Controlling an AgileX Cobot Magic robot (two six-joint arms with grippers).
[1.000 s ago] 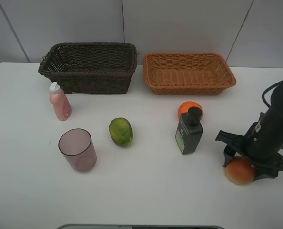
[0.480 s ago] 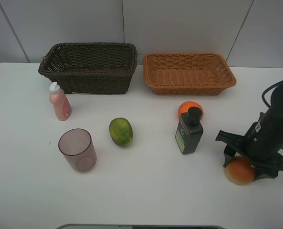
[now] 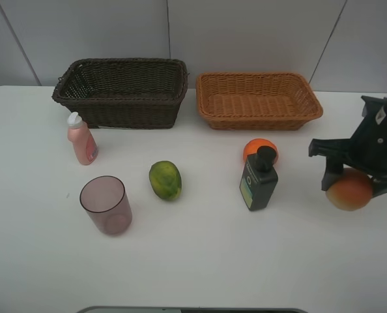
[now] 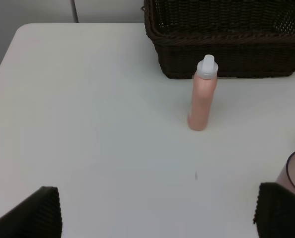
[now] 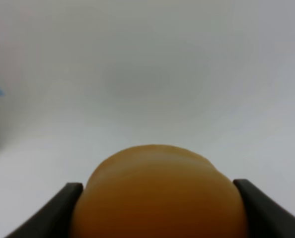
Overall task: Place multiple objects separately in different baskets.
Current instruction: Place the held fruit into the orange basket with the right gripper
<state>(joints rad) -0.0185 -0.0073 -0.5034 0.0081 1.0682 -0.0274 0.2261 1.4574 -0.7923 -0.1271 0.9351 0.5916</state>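
Standing by the surface (image 3: 200, 261), I see the right claw (image 3: 353, 182) clenched on the red-orange round fruit (image 3: 348, 193). One finger sits on either side of it, out at the right edge and in front of the light tan basket (image 3: 258, 120). The fruit looks to be held clear of the surface, not resting on it, though I would not swear to how high. The wrist camera on that arm shows little but the fruit's rounded top between the two dark fingers.

The left claw (image 4: 160, 213) is spread wide with nothing between its fingers. It looks out over the pink white-capped bottle (image 3: 81, 139), which stands upright just in front of the dark brown basket (image 3: 135, 111).

As for progress, I would call this the very start. Nothing shows inside either basket. Five things wait on the surface:
- the pink bottle
- the translucent mauve cup (image 3: 105, 205), near it
- the green oval fruit (image 3: 165, 180), in the middle
- the dark green black-capped bottle (image 3: 258, 179), standing upright
- the orange (image 3: 252, 147), partly hidden just behind that bottle

So one item is in hand and none is delivered. The round fruit has yet to reach a basket, the tan one being nearer. After that, the other five need sorting between the two.
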